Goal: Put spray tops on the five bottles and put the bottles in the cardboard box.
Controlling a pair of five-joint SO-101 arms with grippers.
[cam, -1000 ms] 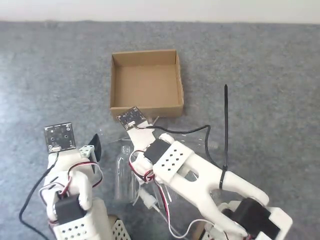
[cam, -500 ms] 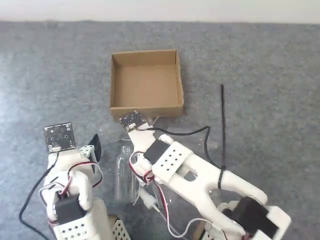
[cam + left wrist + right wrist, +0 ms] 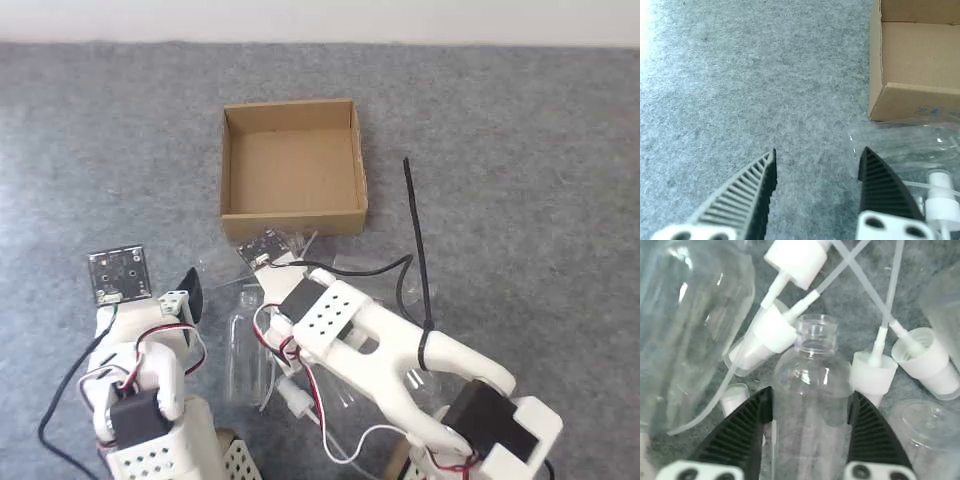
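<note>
Overhead, the box (image 3: 292,219) sits at 12 o'clock on the grey carpet (image 3: 520,130), open side up. Just off its 6 o'clock wall lies a heap of clear bottles (image 3: 245,345). The right arm (image 3: 400,345) comes in from 5 o'clock and lies across that heap. The right gripper (image 3: 810,396) is spread to about a bottle's width, with an uncapped bottle (image 3: 812,370) lying between the jaws, its sides close beside both and its open neck pointing away from the wrist. White tops (image 3: 782,332) with thin tubes lie crowded round that neck, some touching it. The left gripper (image 3: 817,167) hangs at 7 o'clock, spread wide over bare carpet and holding nothing. Ahead of it at 1 o'clock is a corner of the box, with one bottle lying just beside the box's near wall
</note>
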